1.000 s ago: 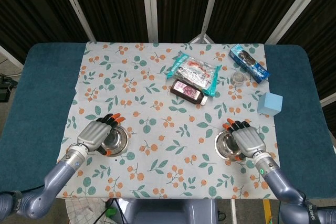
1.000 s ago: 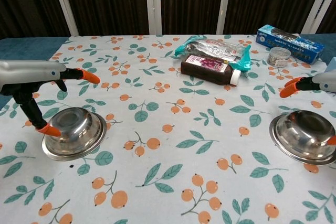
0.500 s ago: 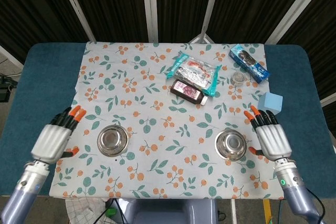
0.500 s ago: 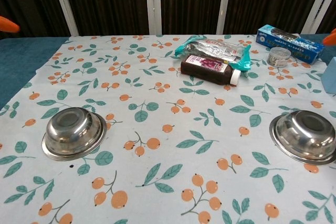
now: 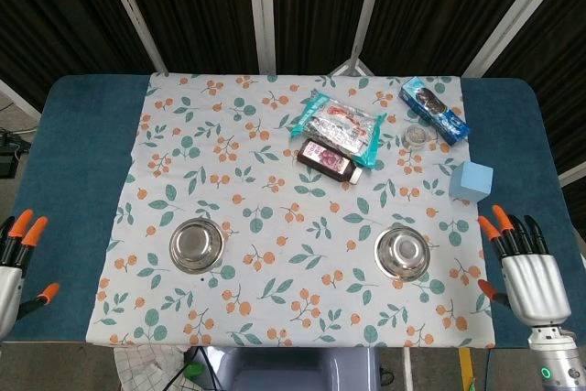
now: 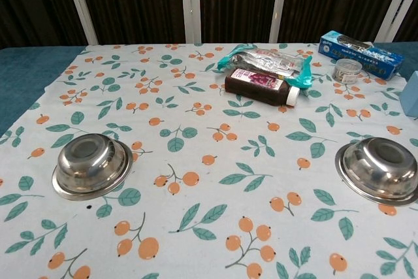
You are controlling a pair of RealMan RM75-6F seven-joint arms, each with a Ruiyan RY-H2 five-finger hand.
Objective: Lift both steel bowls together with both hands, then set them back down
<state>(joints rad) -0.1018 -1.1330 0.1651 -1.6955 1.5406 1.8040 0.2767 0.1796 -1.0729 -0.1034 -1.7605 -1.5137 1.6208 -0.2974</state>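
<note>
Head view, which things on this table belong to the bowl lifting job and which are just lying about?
For the job:
left steel bowl
right steel bowl
left hand
right hand

Lying about:
dark bottle
foil snack packet
blue box
small tin
light blue block

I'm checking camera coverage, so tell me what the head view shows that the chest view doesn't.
Only the head view shows the left hand and right hand, both open, out past the cloth's edges. The chest view adds nothing of its own. Both show the left bowl, right bowl, brown bottle and blue box.
</note>
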